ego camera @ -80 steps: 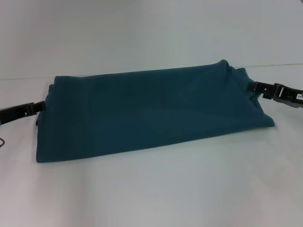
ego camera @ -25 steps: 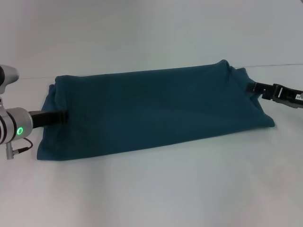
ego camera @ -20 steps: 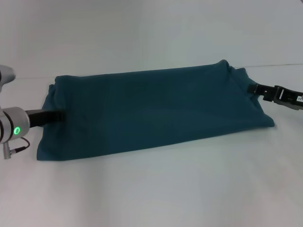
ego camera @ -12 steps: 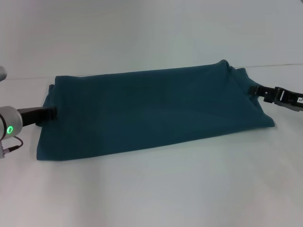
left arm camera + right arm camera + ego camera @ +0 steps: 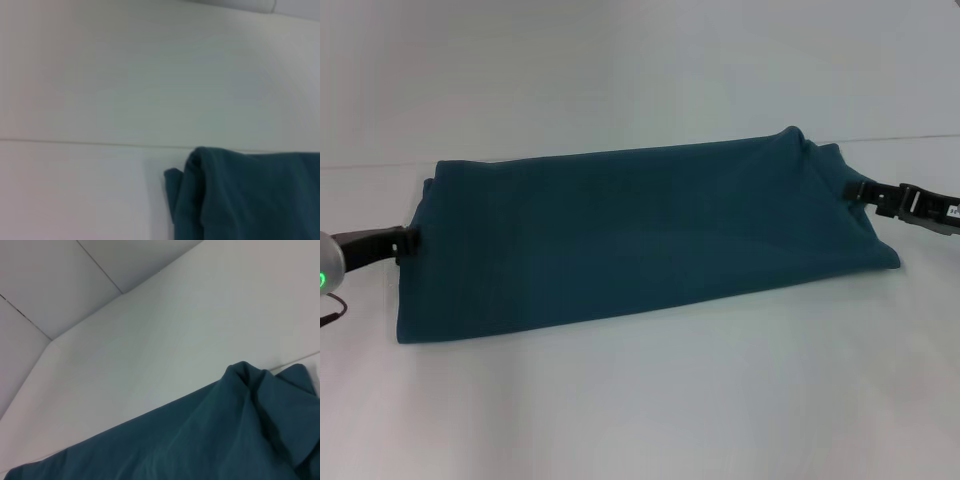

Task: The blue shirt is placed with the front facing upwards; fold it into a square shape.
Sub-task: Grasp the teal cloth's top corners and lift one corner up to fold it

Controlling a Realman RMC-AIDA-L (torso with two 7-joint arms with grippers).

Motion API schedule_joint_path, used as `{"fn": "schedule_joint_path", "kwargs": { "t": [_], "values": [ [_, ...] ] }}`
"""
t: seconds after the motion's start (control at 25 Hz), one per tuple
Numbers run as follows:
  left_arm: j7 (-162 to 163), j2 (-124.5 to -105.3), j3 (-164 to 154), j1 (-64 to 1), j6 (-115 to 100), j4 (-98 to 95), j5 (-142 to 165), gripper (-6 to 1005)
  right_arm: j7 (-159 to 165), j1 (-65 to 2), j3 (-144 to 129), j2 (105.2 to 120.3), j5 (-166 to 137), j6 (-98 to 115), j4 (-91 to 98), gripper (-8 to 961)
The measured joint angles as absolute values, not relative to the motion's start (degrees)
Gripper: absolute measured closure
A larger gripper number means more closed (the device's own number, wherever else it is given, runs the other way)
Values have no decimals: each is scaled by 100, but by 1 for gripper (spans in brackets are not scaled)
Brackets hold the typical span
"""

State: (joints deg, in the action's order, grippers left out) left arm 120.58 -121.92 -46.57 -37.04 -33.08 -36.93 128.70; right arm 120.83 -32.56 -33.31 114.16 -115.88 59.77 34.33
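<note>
The shirt [image 5: 640, 235] lies across the middle of the table [image 5: 650, 400] as a long, plain-side-up band — folded lengthwise, I judge, but not yet brought end to end into a square. The left gripper [image 5: 405, 241] sits low at its left edge and the right gripper [image 5: 857, 190] at its right end — whether either pincer is spread or pinching cloth, I cannot tell.

At the left edge of your head view, the left gripper [image 5: 402, 242] was a slim black bar joined to a silver-grey rounded wrist section with a glowing green light, and a thin dark cable looped just below it. At the right edge, your right gripper [image 5: 857, 190] was black and blocky, its links backed by a pale grey plate bearing a small white label with dark print.
</note>
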Motion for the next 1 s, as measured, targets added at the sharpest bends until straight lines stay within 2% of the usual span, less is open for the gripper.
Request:
{"fn": "schedule_joint_path", "kwargs": {
  "t": [0.08, 0.28, 0.44, 0.72, 1.0],
  "values": [
    [12059, -12248, -4657, -3601, -3307, -3874, 12867, 879, 12087, -3260, -3331, 11416, -11591, 5977, 3434, 145],
    [12228, -12378, -4683, -3351, -3337, -4415, 12846, 646, 12093, -3268, -3331, 11416, -11593, 5977, 3448, 145],
    [12397, -12407, -4966, -3290, -3698, -4707, 12638, 559, 12094, -3270, -3331, 11417, -11593, 5976, 3454, 145],
    [12224, -12384, -5312, -3570, -3851, -4366, 12463, 408, 12094, -3270, -3331, 11423, -11593, 5976, 3454, 145],
    [12133, -12312, -5287, -3629, -3303, -3810, 12492, 400, 12094, -3269, -3331, 11426, -11593, 5961, 3464, 145]
  ]
}}
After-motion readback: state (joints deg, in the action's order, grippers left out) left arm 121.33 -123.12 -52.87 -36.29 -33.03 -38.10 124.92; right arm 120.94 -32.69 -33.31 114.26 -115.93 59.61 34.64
